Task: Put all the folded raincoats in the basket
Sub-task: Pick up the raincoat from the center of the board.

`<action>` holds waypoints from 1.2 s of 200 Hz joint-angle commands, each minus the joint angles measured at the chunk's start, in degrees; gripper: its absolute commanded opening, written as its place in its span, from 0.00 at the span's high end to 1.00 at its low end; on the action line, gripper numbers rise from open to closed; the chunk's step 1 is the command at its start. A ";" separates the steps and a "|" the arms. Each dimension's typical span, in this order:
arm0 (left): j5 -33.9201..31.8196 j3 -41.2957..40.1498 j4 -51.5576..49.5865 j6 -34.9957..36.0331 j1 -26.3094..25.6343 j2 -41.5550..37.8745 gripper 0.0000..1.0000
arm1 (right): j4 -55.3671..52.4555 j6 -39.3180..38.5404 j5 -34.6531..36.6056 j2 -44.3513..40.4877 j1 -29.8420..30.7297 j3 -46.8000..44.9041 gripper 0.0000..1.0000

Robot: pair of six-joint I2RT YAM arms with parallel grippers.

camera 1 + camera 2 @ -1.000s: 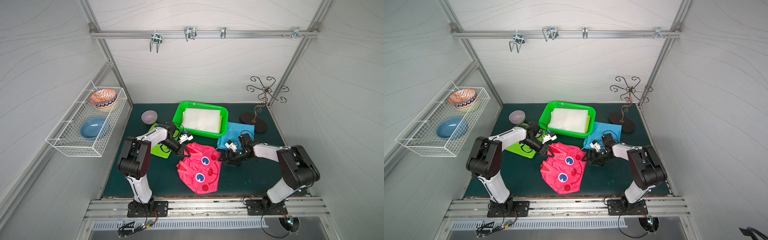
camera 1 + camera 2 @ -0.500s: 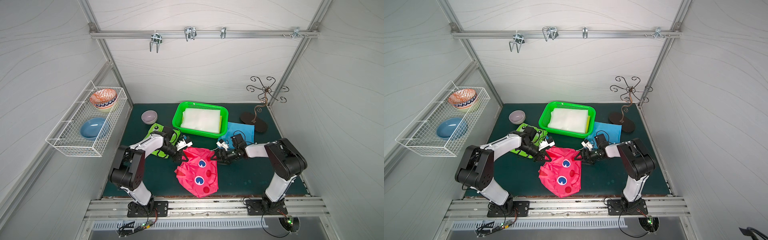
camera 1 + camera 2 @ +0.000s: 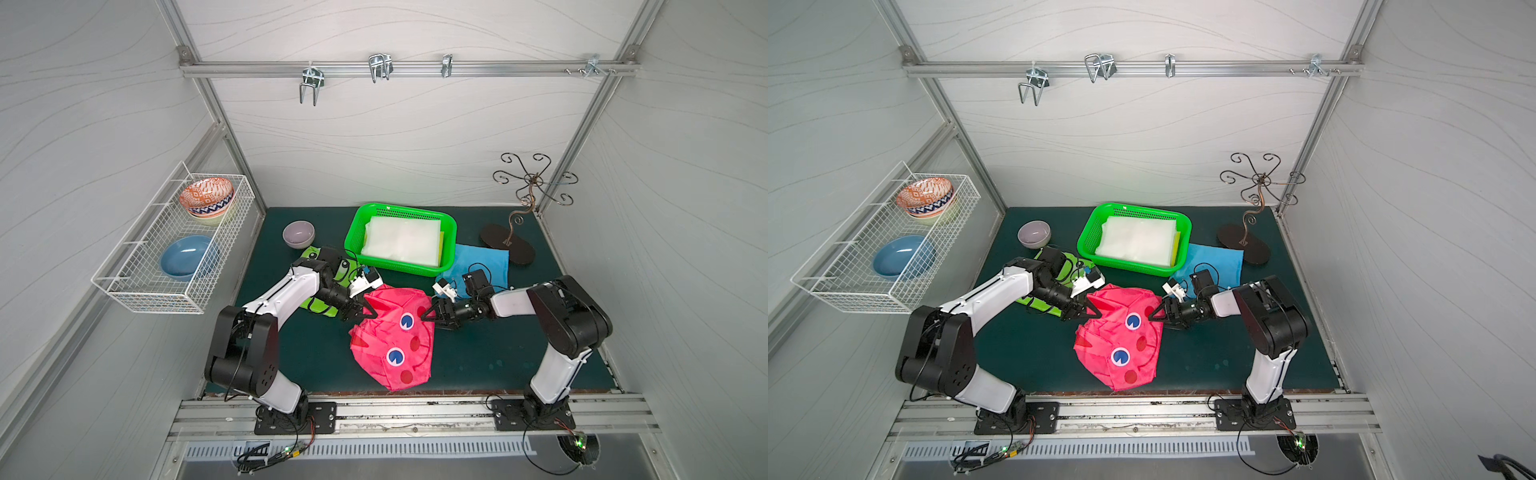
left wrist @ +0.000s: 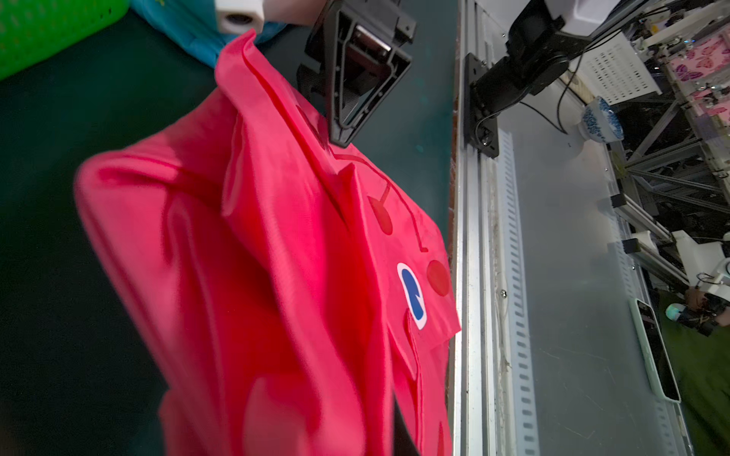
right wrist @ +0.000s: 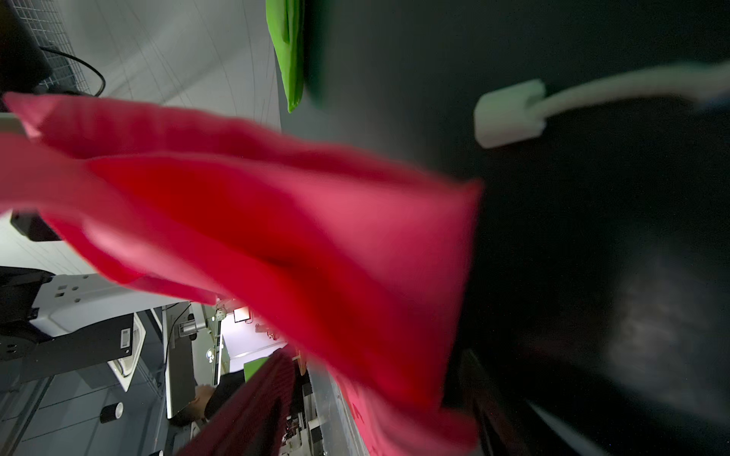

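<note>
The folded raincoat is pink-red with printed blue eyes. Its far edge is raised off the dark mat and the rest droops toward the front edge. My left gripper is shut on its far left corner; the cloth fills much of the left wrist view and hides the jaws. My right gripper is at the raincoat's right edge with its jaws apart, and red cloth lies between them. The green basket stands behind, holding a white folded sheet.
A blue cloth lies right of the basket and a green cloth lies under my left arm. A grey bowl sits at the back left, a curly metal stand at the back right. A wire rack with bowls hangs on the left wall.
The raincoat's far edge has risen. My right gripper has moved left to the raincoat's edge and its jaws have narrowed a little.
</note>
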 commanded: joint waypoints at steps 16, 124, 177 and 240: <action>6.93 2.75 -6.22 4.84 0.32 -1.19 1.00 | -1.26 -3.61 6.86 3.12 -0.44 -3.03 0.22; 6.39 3.86 -6.49 4.91 0.32 -0.93 1.00 | 14.07 -2.93 -10.34 -3.10 2.36 -6.00 0.56; 3.81 5.09 -7.81 6.93 0.32 -0.06 1.00 | 13.71 -1.35 -12.51 -6.35 2.41 -5.90 0.84; -1.30 7.88 -5.18 -0.29 1.96 3.40 0.93 | 6.88 1.51 -11.63 -15.13 2.28 -3.74 1.00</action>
